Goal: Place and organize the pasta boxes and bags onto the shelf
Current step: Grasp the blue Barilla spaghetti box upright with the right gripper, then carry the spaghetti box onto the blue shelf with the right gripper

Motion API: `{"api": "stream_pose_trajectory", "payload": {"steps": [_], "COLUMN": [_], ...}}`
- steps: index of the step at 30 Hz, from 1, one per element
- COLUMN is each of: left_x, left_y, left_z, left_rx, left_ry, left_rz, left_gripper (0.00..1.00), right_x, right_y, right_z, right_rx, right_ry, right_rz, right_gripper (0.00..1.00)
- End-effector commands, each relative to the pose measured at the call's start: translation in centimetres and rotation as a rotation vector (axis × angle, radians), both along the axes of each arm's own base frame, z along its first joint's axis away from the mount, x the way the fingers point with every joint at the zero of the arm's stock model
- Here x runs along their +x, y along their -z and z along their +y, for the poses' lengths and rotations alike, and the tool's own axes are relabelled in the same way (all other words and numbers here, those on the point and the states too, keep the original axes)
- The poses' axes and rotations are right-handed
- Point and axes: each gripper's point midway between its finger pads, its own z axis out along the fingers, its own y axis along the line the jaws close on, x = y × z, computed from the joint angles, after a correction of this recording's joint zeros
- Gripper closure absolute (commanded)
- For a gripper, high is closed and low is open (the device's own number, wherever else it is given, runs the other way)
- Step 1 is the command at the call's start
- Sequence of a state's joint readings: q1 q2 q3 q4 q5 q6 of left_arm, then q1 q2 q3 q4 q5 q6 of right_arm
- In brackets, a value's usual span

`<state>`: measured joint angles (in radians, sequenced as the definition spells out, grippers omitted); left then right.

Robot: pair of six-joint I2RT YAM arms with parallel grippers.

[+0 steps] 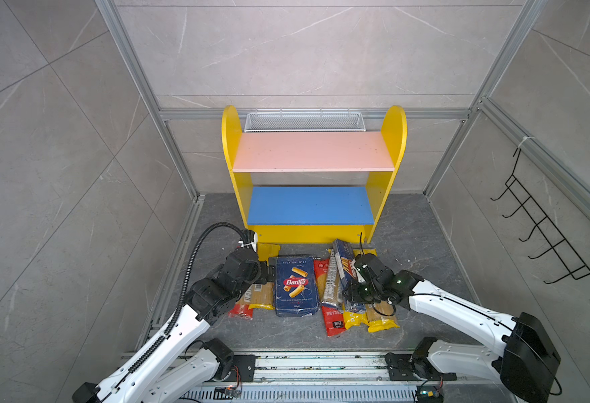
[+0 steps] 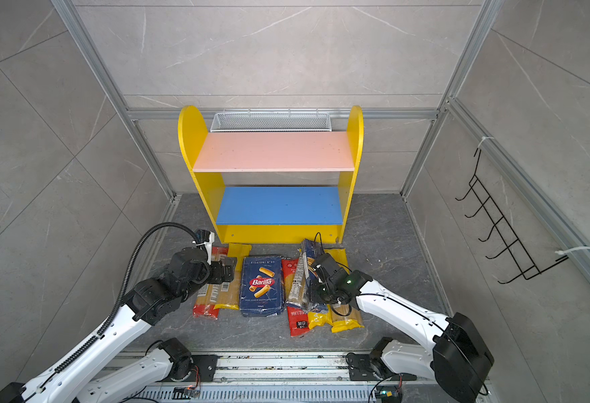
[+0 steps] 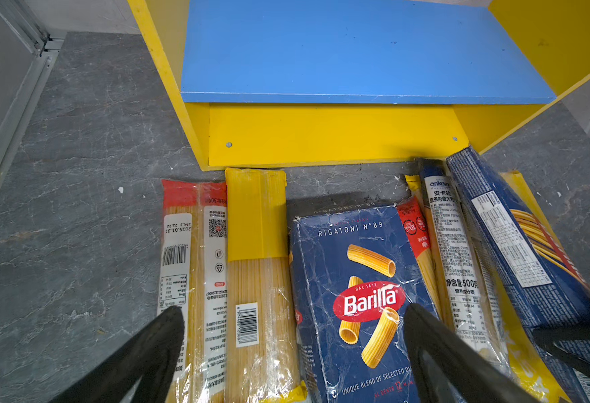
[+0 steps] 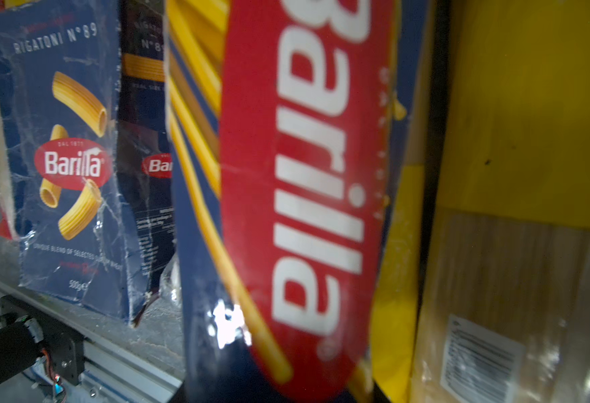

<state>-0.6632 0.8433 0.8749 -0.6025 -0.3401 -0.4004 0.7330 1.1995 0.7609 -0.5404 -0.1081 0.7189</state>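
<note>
While the left hand [image 3: 293,312] gapes, the right hand [image 1: 351,286] clasps the spaghetti box [image 1: 343,258].

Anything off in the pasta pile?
Yes. Spaghetti box is askew: tipped up on a long edge and leaning across the bags on the right, while the other packs lie flat on the floor. Rigatoni pack looks creased and wrinkled. Nothing spilled.
</note>
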Motion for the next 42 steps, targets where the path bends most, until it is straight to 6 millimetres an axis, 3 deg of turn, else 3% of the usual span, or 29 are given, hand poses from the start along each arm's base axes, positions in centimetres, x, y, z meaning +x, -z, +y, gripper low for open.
{"api": "stream_pose_trajectory", "payload": {"steps": [1, 10, 20, 29, 42], "left_x": [-0.1, -0.5, -1.0, -1.5, -2.5], "left_y": [-1.7, -2.1, -2.7, -3.3, -3.5], "left_z": [0.5, 1.0, 1.6, 2.6, 3.7], "left_rx": [0.003, 0.002, -0.003, 0.007, 0.006], "left_ry": [-0.005, -0.014, -0.025, -0.043, -0.06], "left_rz": [-0.044, -0.053, -0.063, -0.09, -0.099], "left_gripper": [0.0, 0.0, 0.0, 0.0, 0.0], "right_x": [2.0, 2.6, 5.7, 11.5, 20.3], "right_y": [-5.9, -11.1, -14.6, -17.1, -17.9], "right_z": [3.3, 5.6, 9.2, 14.2, 22.7], "right_rx": [0.193, 0.323, 0.38, 0.404, 0.469], "right_ry": [-0.032, -0.088, -0.147, -0.177, -0.192], "right_rz": [-0.146, -0.205, -0.273, -0.374, -0.418], "right_gripper": [0.75, 0.74, 0.74, 0.74, 0.74]}}
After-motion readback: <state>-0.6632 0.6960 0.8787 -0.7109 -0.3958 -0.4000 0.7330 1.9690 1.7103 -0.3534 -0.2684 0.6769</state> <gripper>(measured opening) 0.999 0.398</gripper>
